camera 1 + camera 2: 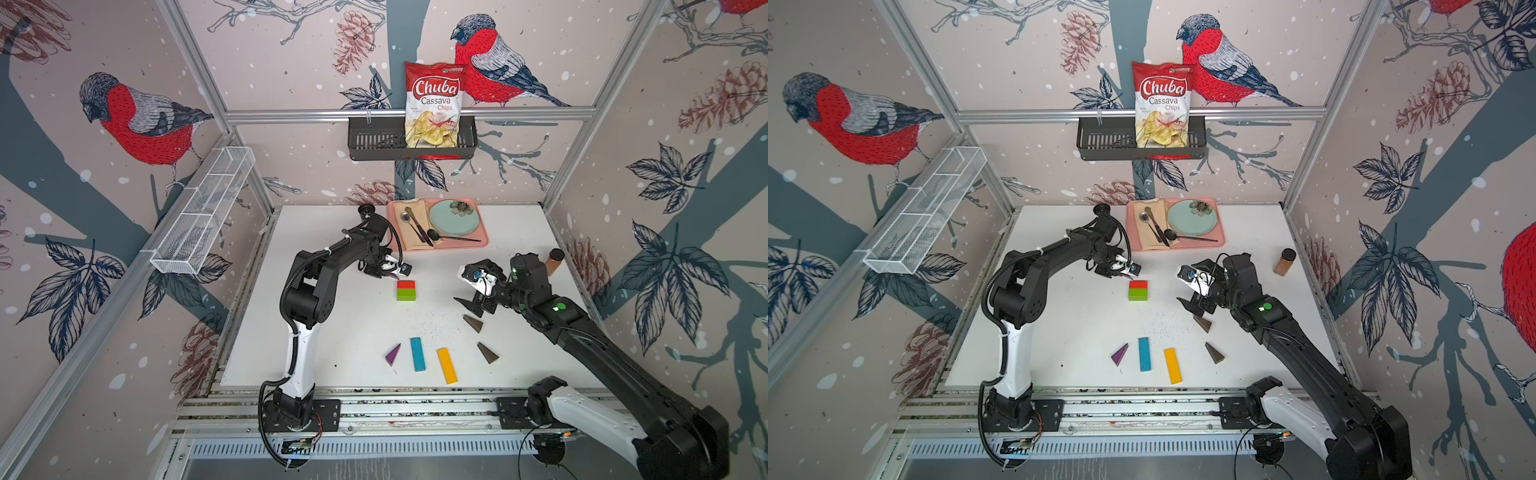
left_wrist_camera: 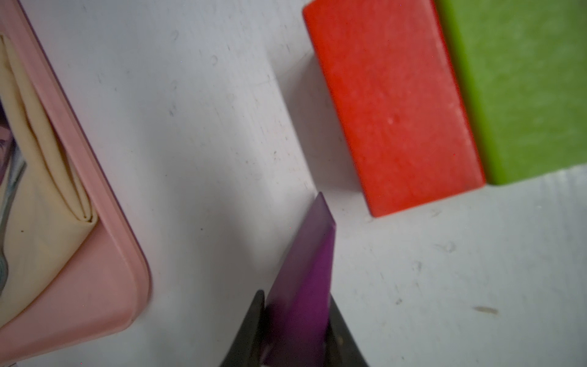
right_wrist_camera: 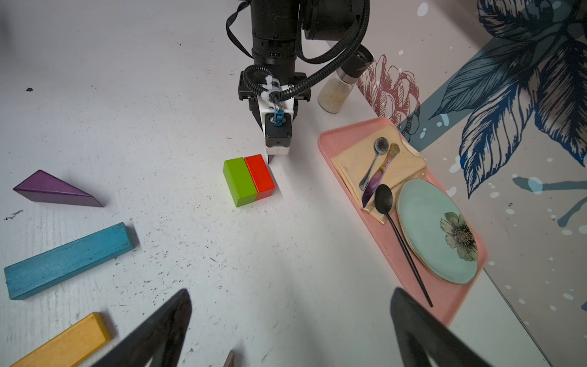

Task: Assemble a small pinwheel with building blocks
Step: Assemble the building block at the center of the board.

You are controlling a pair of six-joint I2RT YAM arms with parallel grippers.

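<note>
Pinwheel barely begun: only the hub is there, red brick [image 1: 406,284] and green brick [image 1: 406,295] touching side by side mid-table. Left gripper [image 2: 297,305] pinches a purple wedge [image 2: 306,263], its tip just beside the red brick's far side and apart from it. Right gripper [image 3: 290,295] hovers empty, fingers spread wide, near a brown wedge [image 1: 473,323]. Spare purple wedge [image 1: 393,354], blue bar [image 1: 417,354], yellow bar [image 1: 447,365] and second brown wedge [image 1: 488,353] lie loose toward the front. Step in hand looks like placing the first blade. Next move probably calls for laying the held wedge flat and flush against the hub, then letting go without nudging the bricks.
</note>
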